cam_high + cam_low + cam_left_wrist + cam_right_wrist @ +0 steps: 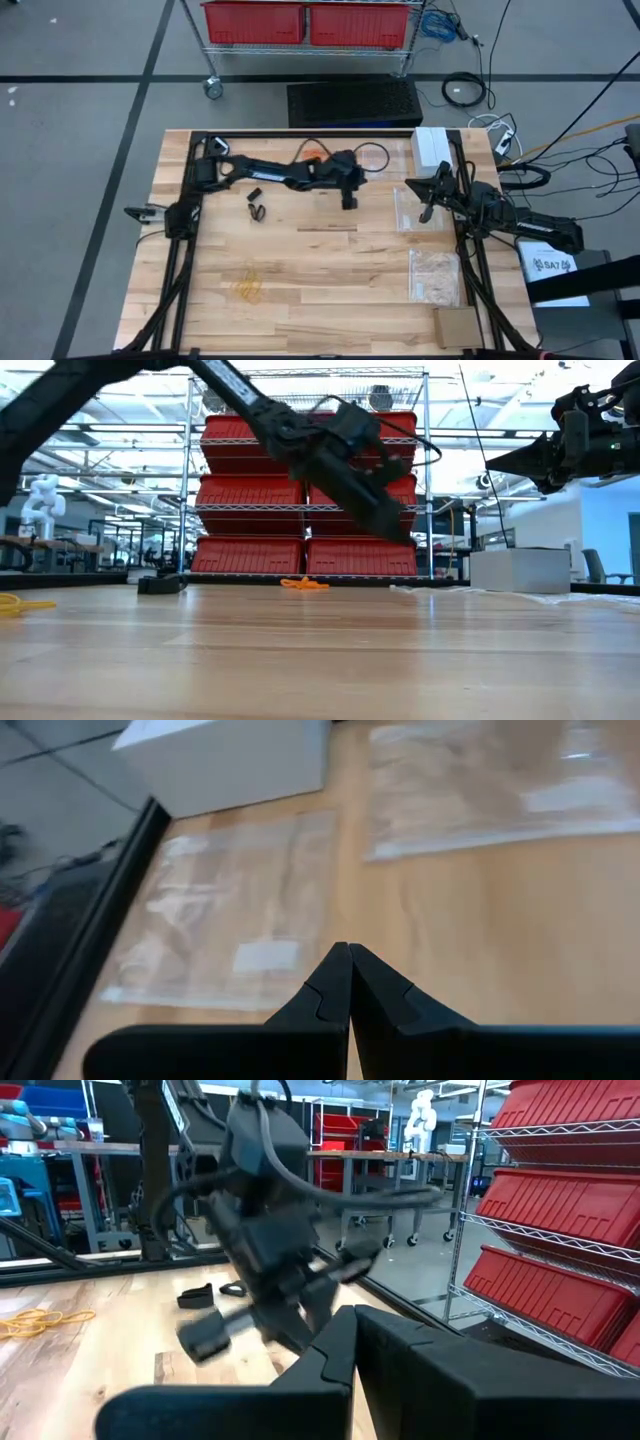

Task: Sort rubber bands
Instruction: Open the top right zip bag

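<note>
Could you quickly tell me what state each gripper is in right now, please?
Left gripper: closed, holding nothing, above the wooden table.
Right gripper: closed, holding nothing, raised at the table's right side.

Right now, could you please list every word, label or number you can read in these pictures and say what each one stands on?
"SA7": on the white sheet beside the table's right edge, high view; a mark after it is too small to read.
White label on the clear plastic bag, left wrist view: too blurred to read.
White box, red bins, cardboard piece: no readable text.
</note>
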Controlling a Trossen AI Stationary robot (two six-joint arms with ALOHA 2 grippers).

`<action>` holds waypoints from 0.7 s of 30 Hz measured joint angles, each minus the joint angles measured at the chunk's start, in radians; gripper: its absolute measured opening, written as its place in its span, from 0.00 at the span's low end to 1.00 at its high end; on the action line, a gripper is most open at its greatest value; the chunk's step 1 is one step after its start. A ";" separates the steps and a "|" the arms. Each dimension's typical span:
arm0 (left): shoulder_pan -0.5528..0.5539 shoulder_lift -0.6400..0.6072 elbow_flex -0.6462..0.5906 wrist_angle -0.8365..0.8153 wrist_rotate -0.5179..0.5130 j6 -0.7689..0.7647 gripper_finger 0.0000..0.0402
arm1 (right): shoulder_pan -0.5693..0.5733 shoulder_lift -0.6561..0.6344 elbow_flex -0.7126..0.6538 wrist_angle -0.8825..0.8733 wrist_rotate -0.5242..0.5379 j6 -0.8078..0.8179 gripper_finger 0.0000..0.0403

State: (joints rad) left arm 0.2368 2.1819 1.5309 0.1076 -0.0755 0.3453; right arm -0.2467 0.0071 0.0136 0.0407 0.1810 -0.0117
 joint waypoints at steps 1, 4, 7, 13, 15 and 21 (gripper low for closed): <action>-0.003 0.025 0.025 0.000 -0.034 0.000 0.02 | 0.000 0.000 0.000 0.001 0.000 0.000 0.00; -0.008 0.090 0.086 -0.003 -0.083 -0.019 0.02 | 0.000 0.000 0.000 0.001 0.000 0.000 0.00; -0.008 0.154 0.141 -0.021 -0.090 -0.052 0.02 | 0.000 0.000 0.000 0.001 0.000 0.000 0.00; -0.008 0.241 0.217 -0.024 -0.248 -0.096 0.02 | 0.000 0.000 0.000 0.001 0.000 0.000 0.00; -0.005 0.250 0.236 -0.017 -0.271 -0.097 0.02 | 0.000 0.000 0.000 0.000 0.000 0.000 0.00; 0.004 0.251 0.244 -0.054 -0.266 -0.103 0.02 | 0.000 0.000 0.000 0.000 0.000 0.000 0.00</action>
State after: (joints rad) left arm 0.2407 2.4332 1.7752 0.0537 -0.3412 0.2424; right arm -0.2470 0.0071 0.0135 0.0412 0.1810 -0.0116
